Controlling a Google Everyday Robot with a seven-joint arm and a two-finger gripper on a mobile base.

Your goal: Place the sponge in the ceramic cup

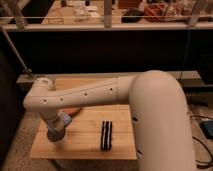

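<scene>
Hand (pixel 56 133) over left front of table (pixel 85 147), small object (pixel 106 135) on it to the right, railing (pixel 75 27) behind

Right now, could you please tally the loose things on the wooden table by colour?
Dark striped object: 1
Orange object, partly hidden under the arm: 1
Total: 2
The gripper hangs over the table near its left edge in the picture.

No text, label, brand, number or sign can be read anywhere. The gripper (pixel 56 134) is low over the wooden worktop (pixel 120 146), to the left of the black striped object (pixel 106 135), and shows no legible marking.
</scene>
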